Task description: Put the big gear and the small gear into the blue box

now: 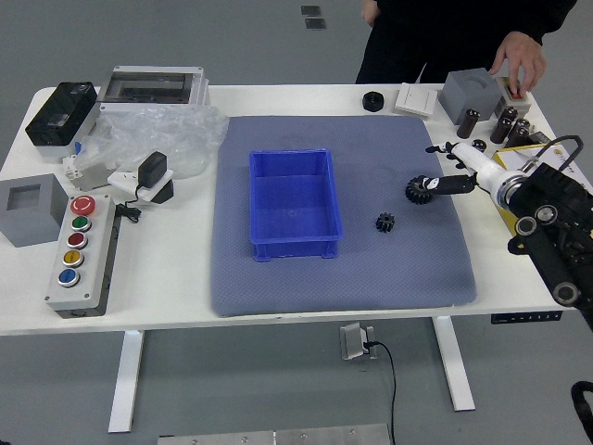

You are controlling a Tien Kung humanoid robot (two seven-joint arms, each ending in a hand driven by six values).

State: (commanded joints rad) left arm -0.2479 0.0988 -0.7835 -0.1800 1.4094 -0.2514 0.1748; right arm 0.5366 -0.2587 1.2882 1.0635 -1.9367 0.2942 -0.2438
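From the right, my right hand (451,167) reaches in over the mat, its fingers extended and spread. One dark finger reaches over the right side of the big black gear (416,191); whether it touches the gear I cannot tell. The small black gear (384,222) lies on the mat, to the left of and nearer than the big one. Left of both gears stands the open blue box (295,206), its floor bare. My left hand does not show.
The gears and box rest on a grey-blue mat (250,287). A button panel (85,250), grey boxes and plastic wrap (153,139) stand left. Dark cylinders (468,123) stand at the far right. A person at the far side rests a hand on a small box there.
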